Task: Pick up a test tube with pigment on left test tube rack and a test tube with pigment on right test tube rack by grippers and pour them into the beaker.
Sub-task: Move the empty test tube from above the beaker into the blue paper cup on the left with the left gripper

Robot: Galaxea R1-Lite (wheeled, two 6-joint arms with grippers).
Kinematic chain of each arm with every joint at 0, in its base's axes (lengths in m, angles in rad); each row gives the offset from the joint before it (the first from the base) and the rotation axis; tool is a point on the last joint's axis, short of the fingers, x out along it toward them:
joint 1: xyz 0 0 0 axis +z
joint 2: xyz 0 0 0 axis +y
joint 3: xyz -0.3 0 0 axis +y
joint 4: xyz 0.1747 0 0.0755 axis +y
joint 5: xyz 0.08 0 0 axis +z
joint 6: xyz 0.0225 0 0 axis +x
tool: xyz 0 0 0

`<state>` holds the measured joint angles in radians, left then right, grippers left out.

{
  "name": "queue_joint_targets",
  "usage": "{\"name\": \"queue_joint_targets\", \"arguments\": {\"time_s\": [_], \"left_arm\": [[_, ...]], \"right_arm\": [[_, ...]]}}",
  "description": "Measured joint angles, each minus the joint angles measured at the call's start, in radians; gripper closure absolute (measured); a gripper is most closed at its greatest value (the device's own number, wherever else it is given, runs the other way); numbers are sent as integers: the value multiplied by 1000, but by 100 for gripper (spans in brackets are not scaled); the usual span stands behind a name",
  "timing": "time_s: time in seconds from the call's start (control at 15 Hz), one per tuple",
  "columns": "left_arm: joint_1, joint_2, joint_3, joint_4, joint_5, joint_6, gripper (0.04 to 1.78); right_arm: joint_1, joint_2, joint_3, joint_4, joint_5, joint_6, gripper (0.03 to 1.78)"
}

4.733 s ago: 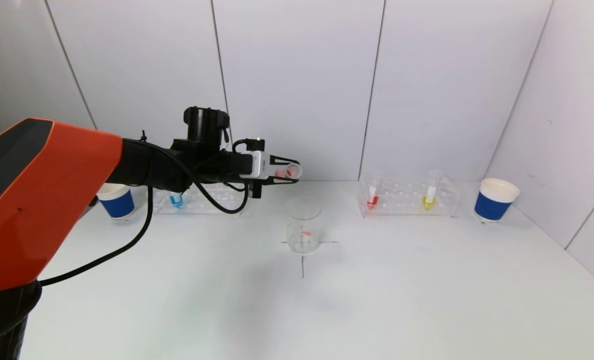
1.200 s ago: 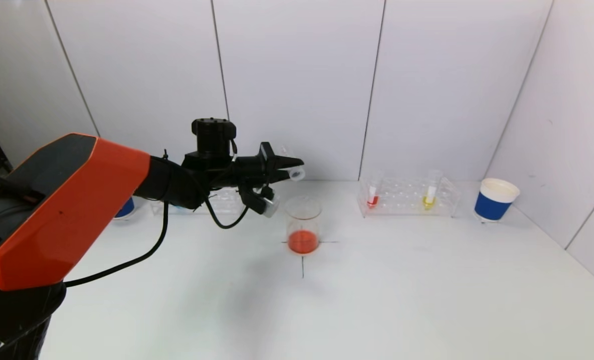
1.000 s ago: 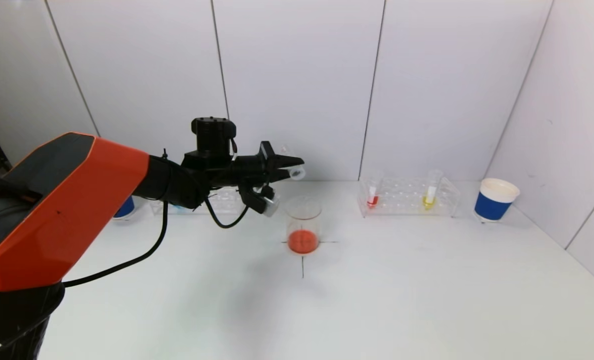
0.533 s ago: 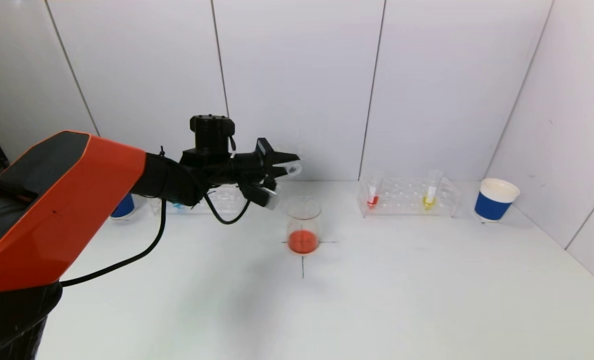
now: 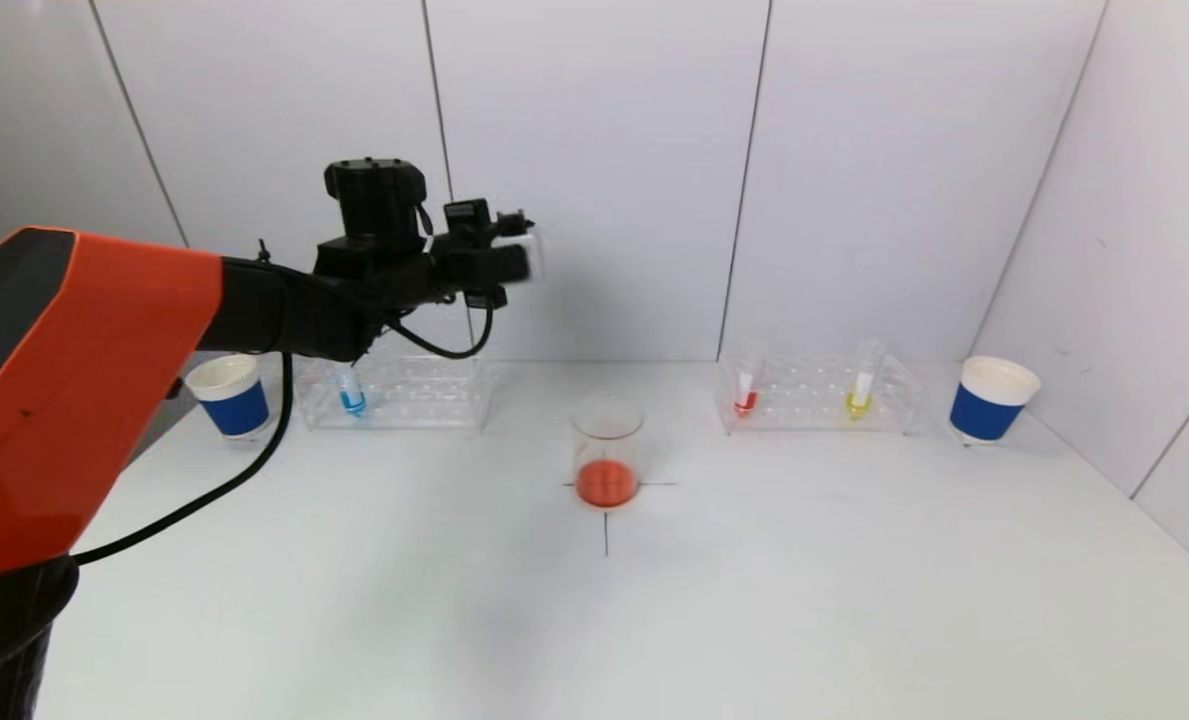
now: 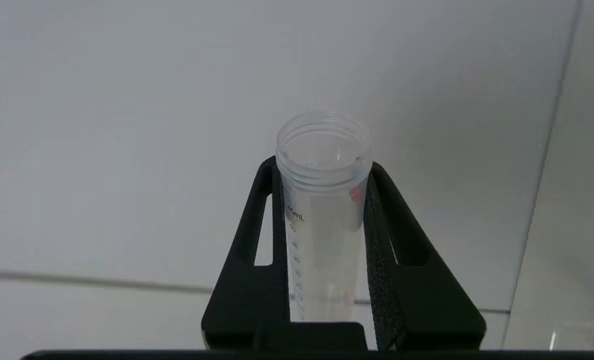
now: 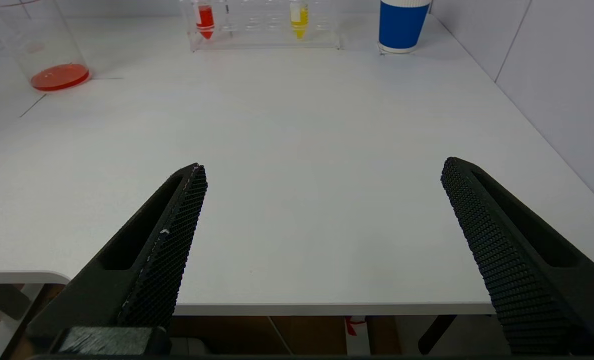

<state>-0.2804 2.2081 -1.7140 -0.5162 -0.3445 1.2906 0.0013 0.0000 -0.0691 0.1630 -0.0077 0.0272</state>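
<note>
Overhead, the left tool (image 5: 514,262) hung high at eleven o'clock from the beaker (image 5: 607,452), which stood at the counter's (image 5: 754,580) centre mark with red pigment pooled in it. That height probably kept the tube clear of the left test tube rack (image 5: 394,395), where a blue tube (image 5: 351,393) remained. The right test tube rack (image 5: 819,397), at two o'clock from the beaker, carried a red tube (image 5: 746,392) and a yellow tube (image 5: 861,390).

From the left wrist, that tool pinched an emptied test tube (image 6: 321,210) below its rim, mouth outward, likely after draining.

From the right wrist, the right tool (image 7: 321,250) waited spread wide, low at the counter's near edge, holding nothing.
</note>
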Motion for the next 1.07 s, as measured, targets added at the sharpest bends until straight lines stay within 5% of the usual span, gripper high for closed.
{"name": "queue_joint_targets", "arguments": {"time_s": [0.6, 1.07], "left_arm": [[73, -267, -101, 457, 375, -756, 137], [202, -373, -100, 535, 436, -996, 137]], "right_arm": [[0, 0, 0, -1, 0, 0, 10], [0, 0, 0, -1, 0, 0, 10]]}}
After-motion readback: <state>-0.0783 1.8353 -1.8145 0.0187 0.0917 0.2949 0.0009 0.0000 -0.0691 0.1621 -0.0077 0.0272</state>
